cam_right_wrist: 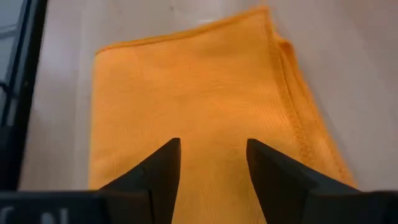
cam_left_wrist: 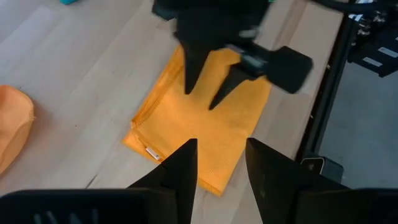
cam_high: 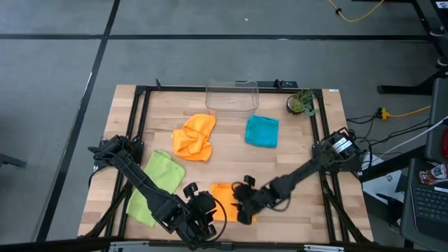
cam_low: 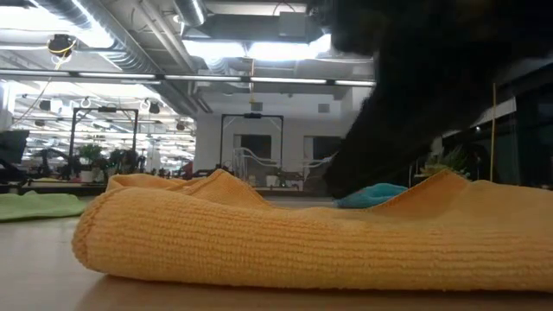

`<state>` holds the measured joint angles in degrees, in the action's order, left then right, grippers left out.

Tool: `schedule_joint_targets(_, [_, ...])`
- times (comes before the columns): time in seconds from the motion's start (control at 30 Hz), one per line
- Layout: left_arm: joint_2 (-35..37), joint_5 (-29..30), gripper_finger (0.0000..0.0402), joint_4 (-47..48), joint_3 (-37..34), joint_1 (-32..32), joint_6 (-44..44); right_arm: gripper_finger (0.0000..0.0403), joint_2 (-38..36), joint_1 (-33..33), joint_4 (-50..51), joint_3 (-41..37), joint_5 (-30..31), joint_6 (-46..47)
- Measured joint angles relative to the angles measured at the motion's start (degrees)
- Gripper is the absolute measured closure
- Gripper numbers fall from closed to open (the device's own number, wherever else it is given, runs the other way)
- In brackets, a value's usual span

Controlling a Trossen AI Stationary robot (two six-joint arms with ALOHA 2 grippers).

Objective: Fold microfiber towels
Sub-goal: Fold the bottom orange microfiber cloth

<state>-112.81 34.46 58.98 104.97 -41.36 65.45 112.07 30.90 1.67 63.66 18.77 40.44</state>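
Note:
A folded orange towel (cam_high: 222, 199) lies flat on the table near its front edge; it also shows in the low view (cam_low: 328, 242). My left gripper (cam_left_wrist: 221, 163) is open just left of it and above it. My right gripper (cam_right_wrist: 213, 158) is open over the towel's right part, and shows in the left wrist view (cam_left_wrist: 202, 93) with its fingers pointing down. A second orange towel (cam_high: 194, 136) lies crumpled at mid-table. The lime green towel (cam_high: 155, 185) lies spread at the left. The teal towel (cam_high: 262, 131) lies folded at the back right. My right gripper's open fingertips (cam_left_wrist: 214, 102) stand close over the folded orange towel's top face (cam_left_wrist: 205, 124), pointing down. I cannot tell whether they touch it. My left gripper touches nothing.
A clear plastic bin (cam_high: 232, 96) stands at the table's far edge, with a small potted plant (cam_high: 301, 103) to its right. A black frame (cam_high: 140, 119) runs around the table. Bare wood lies between the towels.

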Motion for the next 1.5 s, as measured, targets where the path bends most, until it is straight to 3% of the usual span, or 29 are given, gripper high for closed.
schedule_joint_targets(0.07, [0.0, 0.0, 0.0274, 0.0, 0.0, 0.0, 0.0, 0.0217, 0.1, -2.7, 0.3, 0.0, -3.4, 1.3])
schedule_joint_targets(0.2, [0.0, 0.0, 0.0274, 0.0, 0.0, 0.0, -0.1, 0.0217, -0.1, -6.6, 0.7, 1.3, -4.4, 0.7])
schedule_joint_targets(0.33, [0.0, 0.0, 0.0274, 0.0, 0.0, 0.0, -1.8, 0.0217, 0.0, -9.8, 3.4, 1.7, -11.6, -0.4])
schedule_joint_targets(0.53, [0.0, 0.0, 0.0274, 0.1, 0.0, 0.0, -2.9, 0.0217, 0.2, -11.8, 9.7, 1.6, -14.9, -5.6])
schedule_joint_targets(0.63, [0.0, 0.0, 0.0274, 0.5, 0.0, 0.0, -3.3, 0.0217, 0.2, -12.1, 9.5, 1.6, -19.7, -8.5])
schedule_joint_targets(1.13, [0.0, 0.0, 0.0274, 0.8, 0.0, 0.0, -3.4, 0.0222, 4.4, -9.8, 9.4, 2.2, -19.5, -11.5])
schedule_joint_targets(1.3, [0.0, 0.0, 0.0274, 0.9, 0.0, 0.0, -3.4, 0.0272, 4.4, -9.7, 10.1, 2.2, -18.4, -10.9])
schedule_joint_targets(1.5, [0.0, 0.0, 0.0274, 0.9, 0.0, 0.0, -3.4, 0.0375, 4.5, -9.5, 10.2, 2.1, -17.4, -11.2])
